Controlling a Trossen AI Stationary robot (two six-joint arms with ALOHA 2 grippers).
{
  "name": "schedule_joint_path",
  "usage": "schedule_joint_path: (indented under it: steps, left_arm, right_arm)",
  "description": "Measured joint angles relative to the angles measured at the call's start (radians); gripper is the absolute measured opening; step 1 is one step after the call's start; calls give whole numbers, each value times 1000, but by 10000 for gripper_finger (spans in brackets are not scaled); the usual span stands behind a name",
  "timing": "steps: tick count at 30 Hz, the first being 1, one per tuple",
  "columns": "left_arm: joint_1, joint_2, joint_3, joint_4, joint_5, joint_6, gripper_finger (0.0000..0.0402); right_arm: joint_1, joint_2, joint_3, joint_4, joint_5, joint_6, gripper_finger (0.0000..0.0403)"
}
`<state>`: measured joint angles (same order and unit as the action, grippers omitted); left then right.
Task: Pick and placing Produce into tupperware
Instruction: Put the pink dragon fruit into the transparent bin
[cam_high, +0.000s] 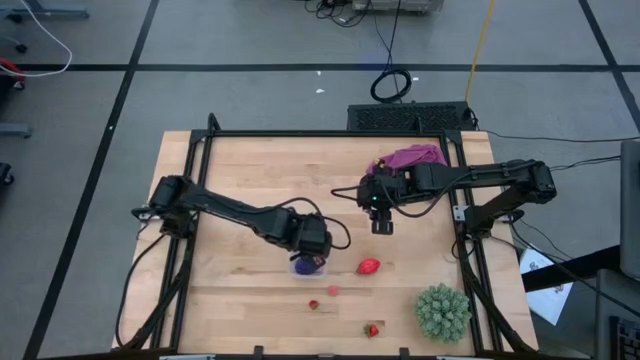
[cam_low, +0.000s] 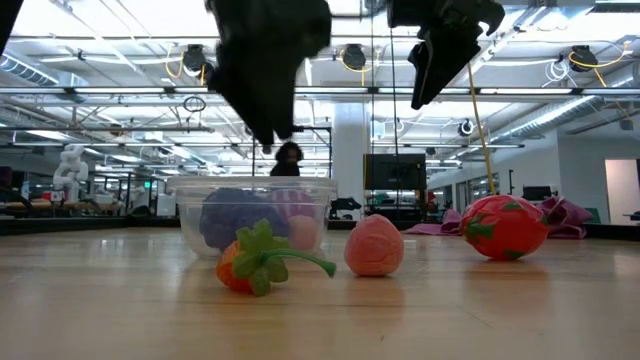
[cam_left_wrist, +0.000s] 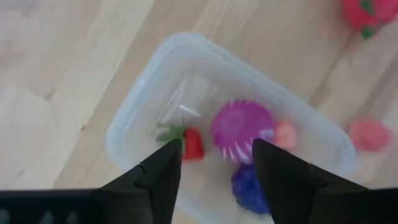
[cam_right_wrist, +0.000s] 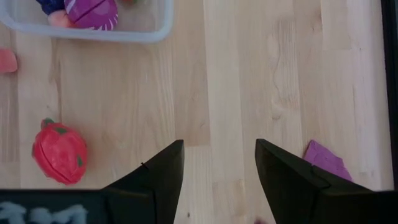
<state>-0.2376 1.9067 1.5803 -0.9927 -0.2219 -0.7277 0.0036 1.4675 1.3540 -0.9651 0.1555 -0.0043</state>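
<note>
The clear tupperware (cam_left_wrist: 140, 109) stands on the wooden table and holds a strawberry (cam_left_wrist: 191, 143), a purple-pink round piece (cam_left_wrist: 241, 127), a purple grape bunch (cam_left_wrist: 249, 185) and a small pink piece (cam_left_wrist: 286, 134). My left gripper (cam_left_wrist: 216, 158) hangs open just above it, pointing down, with nothing between its fingers. On the table outside lie a larger red piece (cam_high: 369, 266), a pink piece (cam_low: 374, 246) and a strawberry (cam_low: 255, 262) with a green stalk. My right gripper (cam_high: 381, 222) waits open above the table's middle, toward the far right.
A spiky green ball-shaped plant (cam_high: 442, 310) sits at the near right corner, with another small strawberry (cam_high: 372, 329) beside it. A purple-pink cloth (cam_high: 415, 157) lies at the far edge behind the right arm. Bare wood stretches across the table's left half.
</note>
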Motion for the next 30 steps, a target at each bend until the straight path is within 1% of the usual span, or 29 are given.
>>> schedule_joint_path:
  steps: [2,5,11,15,18,21,24,26,30]
  left_arm:
    - [-17,-14,29,-32,-4,-6,188]
    - [-46,-46,37,-75,2,-21,176]
    - [-160,-101,40,-118,10,-111,155]
    - [-240,-107,40,-116,-2,-141,148]
    - [-297,-105,39,-132,-20,-173,148]
    - [-344,-105,38,-151,-69,-208,147]
    - [-376,-105,34,-191,-140,-238,147]
    - [-389,-105,34,-227,-167,-263,147]
    - [-395,-105,34,-325,-173,-311,147]
  right_arm:
    - [0,0,0,-25,0,0,189]
    - [0,0,1,-66,0,14,189]
    - [0,0,0,-160,-2,70,189]
    - [4,0,0,-195,-61,97,189]
    - [25,-1,-19,-174,-132,111,189]
    - [65,-1,-59,-134,-182,135,189]
    - [121,0,-124,-36,-218,158,189]
    - [163,0,-172,43,-249,173,189]
    - [240,0,-260,196,-266,176,189]
